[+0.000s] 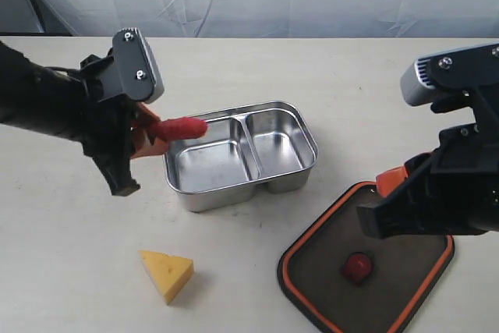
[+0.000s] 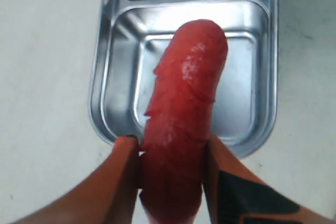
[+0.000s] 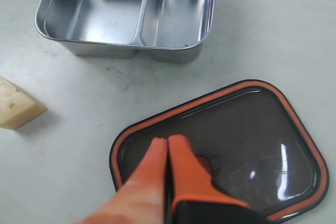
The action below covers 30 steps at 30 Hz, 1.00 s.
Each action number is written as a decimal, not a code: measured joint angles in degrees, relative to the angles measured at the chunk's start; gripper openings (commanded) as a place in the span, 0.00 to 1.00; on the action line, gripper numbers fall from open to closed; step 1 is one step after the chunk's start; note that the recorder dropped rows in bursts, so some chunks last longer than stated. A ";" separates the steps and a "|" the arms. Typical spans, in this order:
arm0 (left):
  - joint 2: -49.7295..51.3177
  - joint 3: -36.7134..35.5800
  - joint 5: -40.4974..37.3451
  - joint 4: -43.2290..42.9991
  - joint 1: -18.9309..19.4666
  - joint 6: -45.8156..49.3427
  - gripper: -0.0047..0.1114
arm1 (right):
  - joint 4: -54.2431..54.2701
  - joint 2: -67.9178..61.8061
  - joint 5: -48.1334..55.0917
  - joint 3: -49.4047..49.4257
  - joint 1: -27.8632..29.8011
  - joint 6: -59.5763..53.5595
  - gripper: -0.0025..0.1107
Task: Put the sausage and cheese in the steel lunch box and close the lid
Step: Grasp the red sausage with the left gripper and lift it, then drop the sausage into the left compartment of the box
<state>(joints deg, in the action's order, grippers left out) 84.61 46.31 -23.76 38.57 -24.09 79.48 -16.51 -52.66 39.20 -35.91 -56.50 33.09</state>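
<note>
Left gripper (image 1: 152, 134) clamped on the sausage (image 1: 181, 127), orange fingers (image 2: 126, 171) pinching its back end. The sausage is held roughly level, in the air, with its free tip poking over the left rim of the lunch box (image 1: 234, 194). The left wrist view shows it pointing out over the bigger compartment, not yet inside and not let go.

Cheese (image 1: 167, 272) lies on the table (image 1: 62, 255) in front of the box toward its left corner, apart from it, untouched.

Both compartments of the box are empty.

Lid (image 1: 405, 302) lies flat on the table to the right of the box, just off its front right corner, orange rim and red centre tab (image 1: 357, 267) showing, not on the box.

Right gripper (image 3: 167, 142) is pressed shut with nothing in it, tips over the lid close to the tab. Well above, not touching.

Progress, my read: early. The sausage is grasped and brought to the box, so the drop into the big compartment looks like the step in hand. Left to do: release the sausage, pick and place the cheese, pick up the lid and close the box.
</note>
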 measured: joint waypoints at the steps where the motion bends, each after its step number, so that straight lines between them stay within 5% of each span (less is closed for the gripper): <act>1: 0.55 0.93 -0.13 0.52 0.00 0.00 0.04 | 0.12 0.00 0.03 0.00 0.00 0.00 0.02; 11: 8.91 9.48 -1.82 3.31 -0.76 0.22 0.06 | 3.18 0.00 0.16 0.00 0.00 0.08 0.02; 21: 11.11 10.11 -1.91 6.59 -0.76 0.12 0.50 | 6.25 0.00 1.60 0.00 0.00 0.13 0.02; 30: 11.11 10.14 -3.76 6.59 -0.76 -1.40 0.55 | 7.57 0.00 2.46 0.00 0.00 0.13 0.02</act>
<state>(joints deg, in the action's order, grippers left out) 95.72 56.45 -27.52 45.16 -24.85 78.08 -8.94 -52.66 41.66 -35.91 -56.50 33.22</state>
